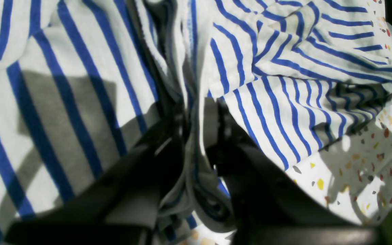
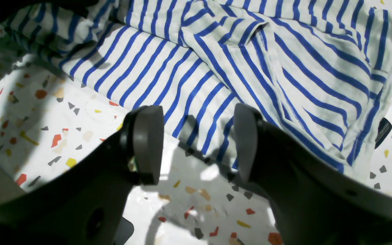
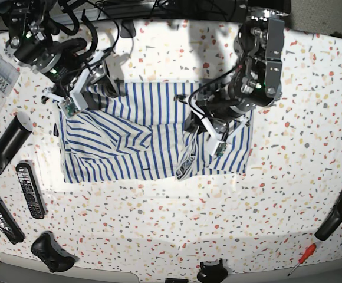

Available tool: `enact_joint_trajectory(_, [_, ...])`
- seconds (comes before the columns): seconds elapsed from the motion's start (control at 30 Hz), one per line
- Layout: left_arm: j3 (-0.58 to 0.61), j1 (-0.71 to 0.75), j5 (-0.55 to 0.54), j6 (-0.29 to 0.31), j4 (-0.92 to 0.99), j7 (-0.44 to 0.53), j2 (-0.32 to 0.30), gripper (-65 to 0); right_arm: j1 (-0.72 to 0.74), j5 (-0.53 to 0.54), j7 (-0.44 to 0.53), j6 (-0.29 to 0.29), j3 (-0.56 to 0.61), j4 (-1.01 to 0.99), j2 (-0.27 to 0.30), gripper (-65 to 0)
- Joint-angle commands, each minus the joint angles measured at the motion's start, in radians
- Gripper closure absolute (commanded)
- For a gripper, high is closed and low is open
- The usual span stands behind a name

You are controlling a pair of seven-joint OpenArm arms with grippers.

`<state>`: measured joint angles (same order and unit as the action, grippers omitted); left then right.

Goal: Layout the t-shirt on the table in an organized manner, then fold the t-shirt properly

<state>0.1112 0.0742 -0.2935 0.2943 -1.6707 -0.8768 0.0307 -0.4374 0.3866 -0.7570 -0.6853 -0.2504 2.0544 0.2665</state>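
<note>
Right tool (image 2: 196, 143) wide, empty, hovering over shirt (image 3: 153, 138) edge; bare counter (image 2: 46, 136) just below pads. Shirt lies crumpled mid-counter, spanning both tools. Left tool (image 1: 196, 136) pinched narrow on bunched fold. Your risk: lift left now and whole shirt drags, since right side is unpinned.

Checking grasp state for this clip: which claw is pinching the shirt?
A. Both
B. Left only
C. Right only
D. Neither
B. The left claw is shut on a bunched fold of the shirt lifted off the table, while the right claw stands open over the shirt's edge with nothing between its pads.
</note>
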Motion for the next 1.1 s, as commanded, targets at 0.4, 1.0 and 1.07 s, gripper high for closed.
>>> enact_joint_trajectory(0.4, [0.003,-0.018,-0.236,0.050,-0.018,-0.020,0.007,-32.7,0.005,0.015,0.024,-0.003,-0.005,0.019,0.011,-31.5])
enact_joint_trajectory(1.0, [0.003,-0.130,-0.091,0.050,-0.018,-0.055,0.007,-32.7,0.348,0.124,-0.100,0.130,-0.240,-0.288,0.011,-34.9])
enact_joint_trajectory(1.07, [0.003,-0.130,-0.034,0.050,-0.018,-0.041,0.007,-32.7,0.394,0.122,-0.105,0.128,-0.241,-0.364,0.011,-39.3])
